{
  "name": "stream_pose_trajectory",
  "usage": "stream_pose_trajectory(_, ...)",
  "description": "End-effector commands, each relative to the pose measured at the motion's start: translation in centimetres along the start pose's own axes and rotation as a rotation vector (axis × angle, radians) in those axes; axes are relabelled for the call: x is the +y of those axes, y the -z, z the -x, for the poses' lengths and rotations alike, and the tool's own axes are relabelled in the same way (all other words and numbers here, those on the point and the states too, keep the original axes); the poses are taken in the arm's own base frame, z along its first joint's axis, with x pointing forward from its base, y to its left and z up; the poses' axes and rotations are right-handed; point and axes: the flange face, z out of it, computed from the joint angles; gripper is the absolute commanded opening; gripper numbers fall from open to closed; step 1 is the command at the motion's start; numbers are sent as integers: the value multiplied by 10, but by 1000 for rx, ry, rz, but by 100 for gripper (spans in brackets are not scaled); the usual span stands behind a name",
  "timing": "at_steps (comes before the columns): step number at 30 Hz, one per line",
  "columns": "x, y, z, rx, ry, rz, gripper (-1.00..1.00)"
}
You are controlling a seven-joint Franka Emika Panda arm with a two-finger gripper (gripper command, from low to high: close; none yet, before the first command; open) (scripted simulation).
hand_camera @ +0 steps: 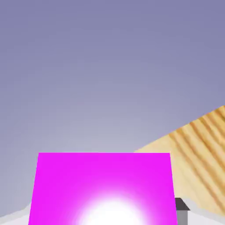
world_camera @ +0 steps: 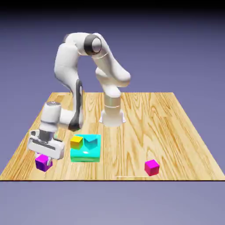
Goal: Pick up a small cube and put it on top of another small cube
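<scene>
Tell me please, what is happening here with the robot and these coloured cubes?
The white arm has its gripper down at the table's near corner on the exterior view's left, shut on the small purple cube; in the hand view its magenta face fills the space between the fingers. The yellow cube sits on the large teal block, beside a small teal cube. A pink cube lies apart.

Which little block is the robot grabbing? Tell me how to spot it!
Find the wooden table and look at its near corner on the exterior view's left, where the white gripper reaches down. Right under it sits the small cube, closed between the fingers. It has a magenta top and dark purple sides, unlike the all-pink cube far off on the right.
</scene>
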Motion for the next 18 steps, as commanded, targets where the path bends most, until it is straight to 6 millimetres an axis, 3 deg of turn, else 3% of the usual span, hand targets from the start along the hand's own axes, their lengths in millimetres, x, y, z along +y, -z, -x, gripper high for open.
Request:
stream_pose_trajectory(1,-3,10,6,2,8,5,-100)
stream_pose_trajectory(9,-12,89,59,17,49,26,-100)
stream_pose_trajectory(18,2,160,129,11,63,9,-100)
